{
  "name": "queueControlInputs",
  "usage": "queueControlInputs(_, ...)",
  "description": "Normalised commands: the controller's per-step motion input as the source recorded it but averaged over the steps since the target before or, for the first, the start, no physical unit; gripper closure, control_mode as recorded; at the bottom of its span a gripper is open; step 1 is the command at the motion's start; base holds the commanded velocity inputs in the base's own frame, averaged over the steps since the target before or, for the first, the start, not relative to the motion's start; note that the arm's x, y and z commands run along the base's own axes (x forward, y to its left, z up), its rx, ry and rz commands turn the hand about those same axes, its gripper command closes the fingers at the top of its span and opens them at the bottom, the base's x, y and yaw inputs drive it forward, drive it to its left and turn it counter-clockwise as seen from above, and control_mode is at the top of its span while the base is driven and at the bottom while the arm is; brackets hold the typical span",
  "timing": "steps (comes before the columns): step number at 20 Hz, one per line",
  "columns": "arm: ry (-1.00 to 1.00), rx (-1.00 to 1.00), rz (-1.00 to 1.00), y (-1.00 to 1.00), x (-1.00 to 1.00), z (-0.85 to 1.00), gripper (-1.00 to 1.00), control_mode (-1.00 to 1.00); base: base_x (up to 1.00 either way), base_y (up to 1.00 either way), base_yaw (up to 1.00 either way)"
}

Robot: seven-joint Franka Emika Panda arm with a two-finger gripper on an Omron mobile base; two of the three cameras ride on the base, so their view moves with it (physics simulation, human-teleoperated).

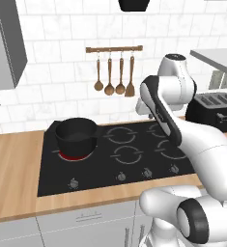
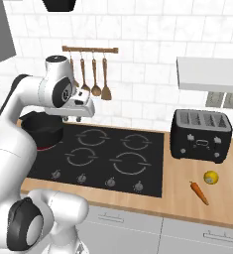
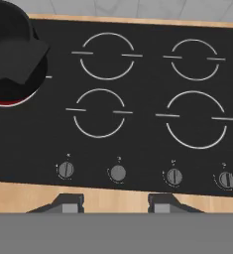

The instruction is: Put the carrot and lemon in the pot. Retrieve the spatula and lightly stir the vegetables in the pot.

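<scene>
Right base view: one carrot (image 2: pixel 199 193), one lemon (image 2: pixel 211 177), one pot (image 2: pixel 43 130).

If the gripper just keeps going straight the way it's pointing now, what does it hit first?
Most likely the black stovetop. The gripper points down at it, with its fingertips over the front edge by the knobs. Nothing shows in between. The pot sits off to one side, out of that line. Depth is hard to judge.
</scene>
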Motion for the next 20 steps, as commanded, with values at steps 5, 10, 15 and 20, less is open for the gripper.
queueControlInputs(5, 0.00, 0.00, 0.00, 0.00, 0.00, 0.00, -1.00, 1.00, 0.00, -0.05, 0.00)
queueControlInputs(10, 0.00, 0.00, 0.00, 0.00, 0.00, 0.00, -1.00, 1.00, -0.01, -0.59, 0.00)
queueControlInputs(15, 0.00, 0.00, 0.00, 0.00, 0.00, 0.00, -1.00, 1.00, -0.07, -0.83, 0.00)
queueControlInputs(20, 0.00, 0.00, 0.00, 0.00, 0.00, 0.00, -1.00, 1.00, -0.02, -0.50, 0.00)
